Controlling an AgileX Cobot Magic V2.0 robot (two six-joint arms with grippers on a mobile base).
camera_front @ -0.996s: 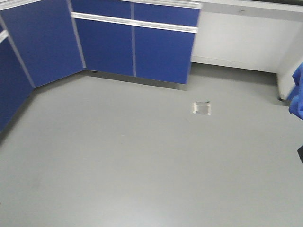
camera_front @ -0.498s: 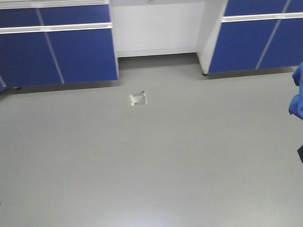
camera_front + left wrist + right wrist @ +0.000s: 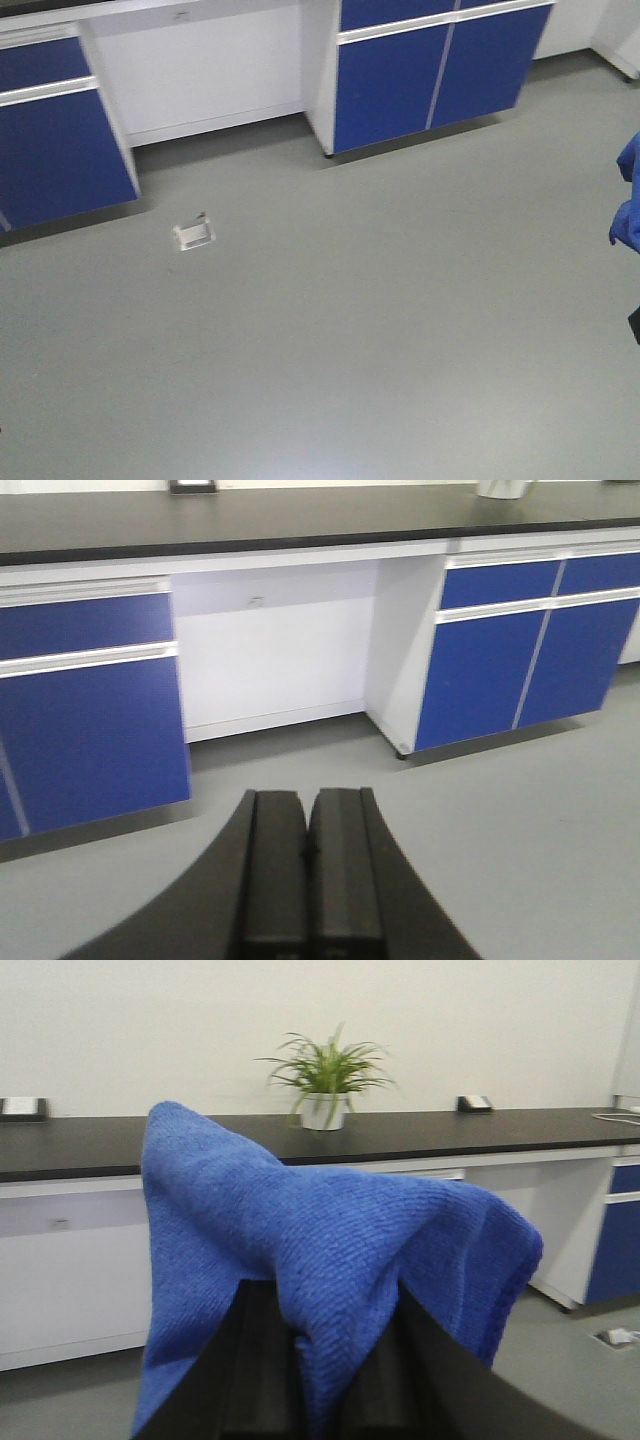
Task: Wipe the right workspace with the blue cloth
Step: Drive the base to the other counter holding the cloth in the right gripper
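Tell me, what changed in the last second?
The front view swung right: the floor plate and blue cabinets slid left across the picture, so the robot seems to be turning. The cloth stayed at the right edge.

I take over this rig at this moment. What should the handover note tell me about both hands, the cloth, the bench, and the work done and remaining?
Left hand: shut, empty.
Right hand: shut on the soft royal-blue cloth, which drapes over it.
Matte black benchtop: ahead along the wall, across the grey floor; the cloth is not touching it.
Done: the cloth is picked up.
Left: reach the benchtop and wipe it.
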